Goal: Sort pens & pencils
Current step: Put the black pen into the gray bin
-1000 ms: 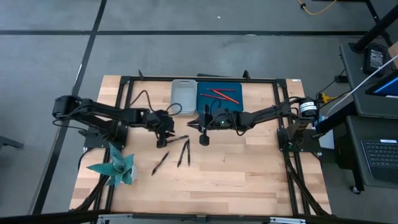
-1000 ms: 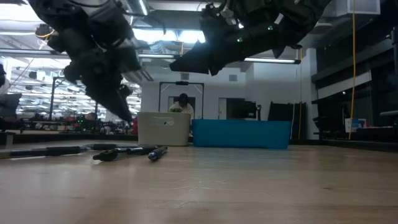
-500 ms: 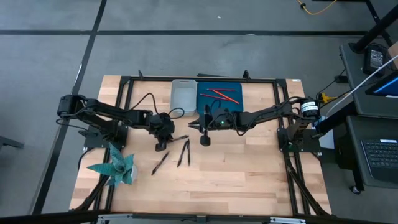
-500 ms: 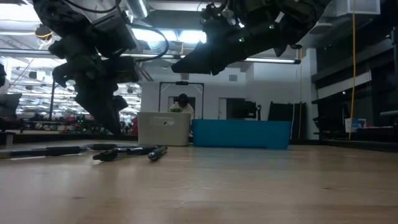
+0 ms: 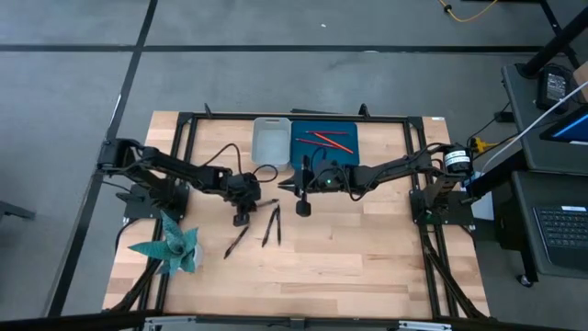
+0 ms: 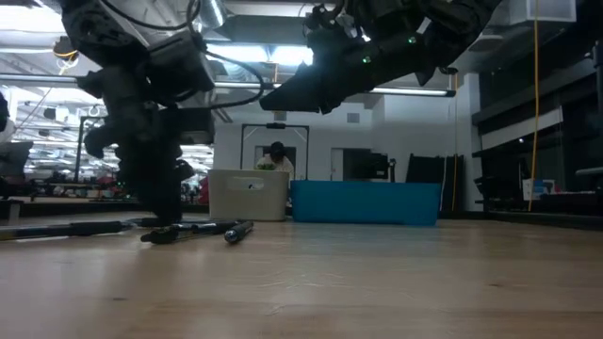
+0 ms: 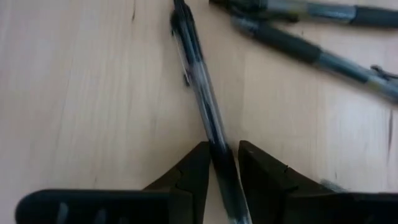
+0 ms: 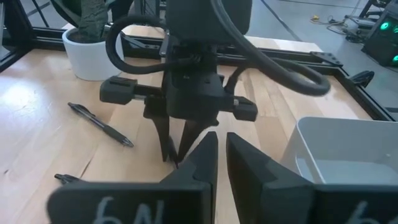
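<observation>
Several black pens lie loose on the wooden table. One pen has its left end between the fingers of my left gripper, which is open, points steeply down and stands low over the table. A pair of pens and a single pen lie nearer the front edge. Red pencils lie in the blue tray. My right gripper hangs shut and empty high above the table, facing the left one. My left gripper has one finger on each side of the pen's dark end part, coming from above and lying across the pen. The pen lies flat on the table. Whether the fingers touch it, I cannot tell.
A white bin stands next to the blue tray at the far edge. A green paper plant in a white pot stands at the near left. A black frame runs around the work area. Bare wood lies to the near right.
My left gripper has come down from well above the pens to just over the table, tipping steeper as it sank, and now straddles the pen's end. Its opening looks unchanged. The pens have not moved.
</observation>
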